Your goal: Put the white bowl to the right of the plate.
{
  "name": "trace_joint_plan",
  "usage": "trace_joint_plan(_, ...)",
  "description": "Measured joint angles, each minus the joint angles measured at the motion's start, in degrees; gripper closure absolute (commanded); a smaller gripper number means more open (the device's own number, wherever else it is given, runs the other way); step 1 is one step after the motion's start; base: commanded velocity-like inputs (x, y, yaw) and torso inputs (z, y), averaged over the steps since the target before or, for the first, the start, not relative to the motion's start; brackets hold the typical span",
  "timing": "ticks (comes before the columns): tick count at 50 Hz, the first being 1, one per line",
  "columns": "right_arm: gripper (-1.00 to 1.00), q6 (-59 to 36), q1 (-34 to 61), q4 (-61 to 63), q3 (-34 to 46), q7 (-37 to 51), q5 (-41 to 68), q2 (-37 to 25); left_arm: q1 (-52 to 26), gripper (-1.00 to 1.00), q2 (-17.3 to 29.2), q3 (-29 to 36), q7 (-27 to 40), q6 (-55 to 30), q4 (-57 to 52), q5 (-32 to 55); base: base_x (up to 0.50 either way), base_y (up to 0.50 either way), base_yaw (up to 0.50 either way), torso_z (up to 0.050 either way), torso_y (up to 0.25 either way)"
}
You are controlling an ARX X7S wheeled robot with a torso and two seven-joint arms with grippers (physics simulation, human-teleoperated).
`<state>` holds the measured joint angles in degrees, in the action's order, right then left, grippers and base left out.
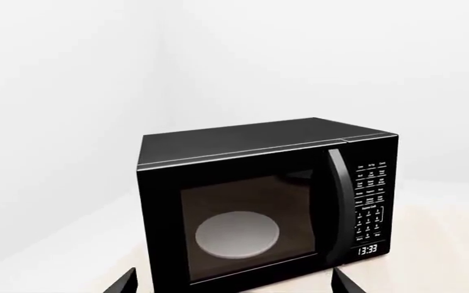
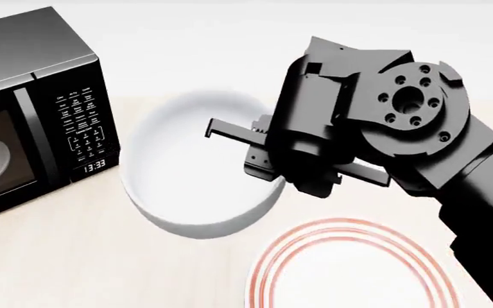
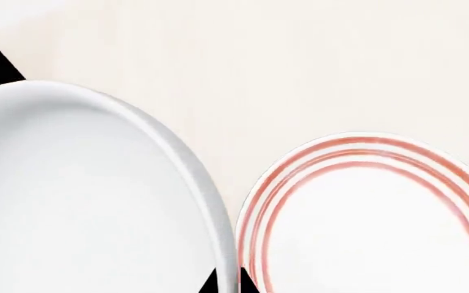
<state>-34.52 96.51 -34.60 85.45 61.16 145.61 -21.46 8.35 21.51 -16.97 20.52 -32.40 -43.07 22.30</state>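
Right arm: seen in the head view reaching in from the right side, its wrist bent so that the right gripper point(image 2: 268, 168) is pointed down at the near right rim of the white bowl point(image 2: 187, 173). That rim is gripped, the fingers closed on it.

White bowl: held tilted above the pale table point(image 2: 75, 256) by the right gripper, between the microwave point(image 2: 33, 109) and the plate point(image 2: 349, 269), to the plate's left and a little farther back. In the right wrist view the bowl's rim is seen just beside the plate's red-ringed edge.

Plate: set at the near edge of the head view, partly cut off by the frame.

Left gripper point(image 1: 234, 284): held level, facing the microwave door; two dark fingertips are shown well apart, with nothing between them.

Microwave: door closed, a pale dish point(image 1: 237, 234) visible through its window.
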Motion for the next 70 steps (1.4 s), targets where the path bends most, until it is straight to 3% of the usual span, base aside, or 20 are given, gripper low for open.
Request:
trace_joint_plan(34,1.00,-4.1,0.5,-10.5,-0.2,-3.8,0.5,-8.4,-0.8,-1.00,0.5,2.0,0.7,0.0,1.4,-0.8,0.00,0.00,0.00,0.000,0.000)
trace_joint_plan(70,1.00,-12.7,-0.2,-36.5,5.9,-14.0,-0.3,-10.9,-1.3,-1.00,0.9,3.1,1.4,0.2,2.1,-1.0,0.00,0.00,0.00,0.000,0.001)
